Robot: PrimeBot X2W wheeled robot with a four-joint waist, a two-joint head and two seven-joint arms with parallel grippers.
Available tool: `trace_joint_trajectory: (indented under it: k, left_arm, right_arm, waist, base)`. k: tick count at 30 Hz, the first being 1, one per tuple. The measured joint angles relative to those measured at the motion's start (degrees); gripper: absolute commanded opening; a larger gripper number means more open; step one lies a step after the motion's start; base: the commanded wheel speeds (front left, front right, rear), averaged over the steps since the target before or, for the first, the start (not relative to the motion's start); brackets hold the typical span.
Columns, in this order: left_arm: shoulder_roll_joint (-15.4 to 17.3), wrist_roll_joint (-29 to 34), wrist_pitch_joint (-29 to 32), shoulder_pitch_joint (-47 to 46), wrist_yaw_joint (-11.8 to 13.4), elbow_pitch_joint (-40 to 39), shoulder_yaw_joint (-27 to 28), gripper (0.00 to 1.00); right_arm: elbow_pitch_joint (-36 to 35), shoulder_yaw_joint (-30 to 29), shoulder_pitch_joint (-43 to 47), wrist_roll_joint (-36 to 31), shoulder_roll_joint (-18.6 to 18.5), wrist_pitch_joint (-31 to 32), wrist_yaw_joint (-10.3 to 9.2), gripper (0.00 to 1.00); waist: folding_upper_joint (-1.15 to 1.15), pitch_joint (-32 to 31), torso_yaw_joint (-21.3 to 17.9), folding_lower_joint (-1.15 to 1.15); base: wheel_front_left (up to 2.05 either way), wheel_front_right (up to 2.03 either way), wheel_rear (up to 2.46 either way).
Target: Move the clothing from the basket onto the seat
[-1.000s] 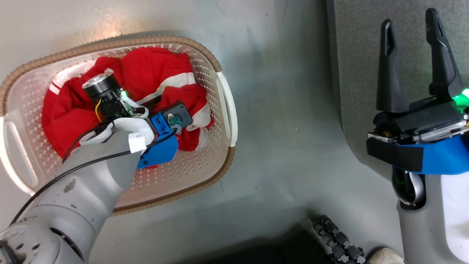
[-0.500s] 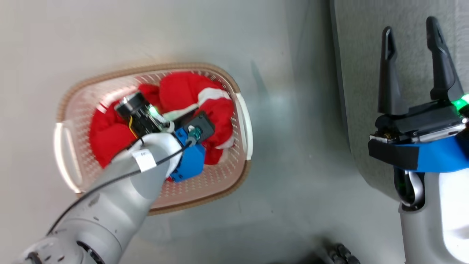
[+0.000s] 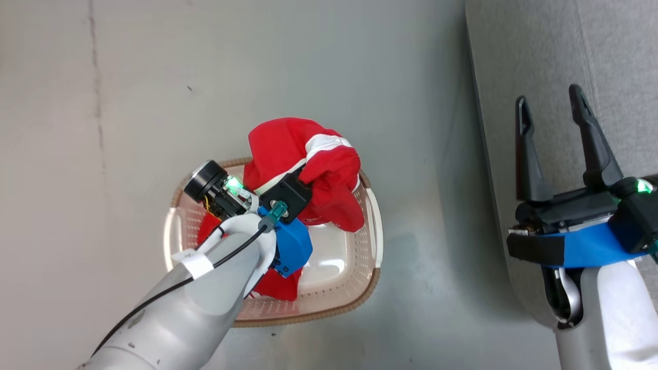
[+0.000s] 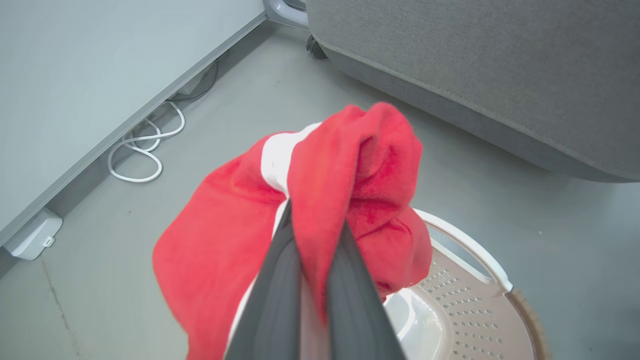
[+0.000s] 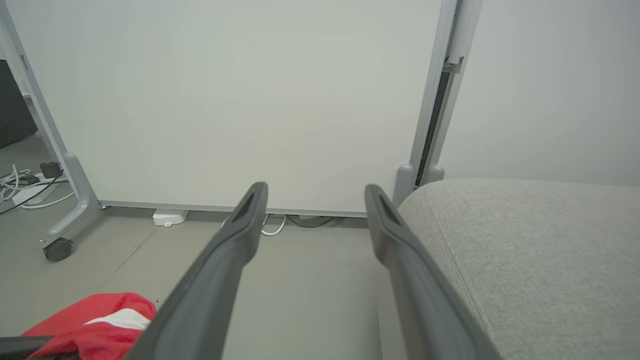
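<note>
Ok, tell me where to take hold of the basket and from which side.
Grip the basket by the white handle nearest the sofa, probably from above with the open right tool. It is a thin bar over a slot and lies bare; the left tool, shut on the red garment, crowds the other side.

red clothing [image 3: 288, 146] with white trim, cream perforated basket [image 3: 349, 272], light-grey seat [image 3: 545, 51]

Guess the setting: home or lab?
Likely a lab or test room rather than a home: a wheeled partition panel, loose white cables along a bare grey floor, with a sofa and basket set nearby.
</note>
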Motion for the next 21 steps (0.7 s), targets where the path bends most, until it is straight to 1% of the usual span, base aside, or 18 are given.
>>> trace_joint_trajectory:
  k: [2,11,16,17,21]
  left_arm:
    - [0.32,-0.09,0.0,1.47,0.44,-2.35,1.48,0.0]
    - [2.31,0.1,0.0,6.07,0.74,-11.22,8.26,0.0]
    - [2.58,0.51,-0.01,7.51,0.19,-14.66,10.94,0.0]
    - [2.52,0.57,0.0,7.95,-0.08,-15.73,11.7,0.0]
    - [1.92,0.47,-0.01,8.95,-0.49,-17.86,13.44,0.0]
  right_arm:
    - [0.6,-0.11,0.89,0.0,-0.01,0.0,0.0,1.0]
    - [2.58,-0.11,4.99,0.21,-0.01,-0.01,0.0,1.0]
    - [3.53,0.29,7.16,0.69,-0.01,-0.01,0.0,1.0]
    - [3.83,0.24,8.1,0.89,-0.01,-0.01,0.0,1.0]
    - [4.34,0.42,9.68,1.26,-0.01,-0.01,0.0,1.0]
  waist:
    - [0.0,-2.1,0.72,0.0]
    - [0.0,-11.41,2.88,-0.01]
    - [0.0,-15.91,3.96,-0.01]
    - [0.0,-17.54,4.36,-0.01]
    - [0.0,-20.57,5.09,-0.01]
  base:
    - [0.0,0.0,0.0]
    - [0.0,0.0,0.0]
    - [0.0,0.0,0.0]
    - [0.0,0.0,0.0]
    - [0.0,0.0,0.0]
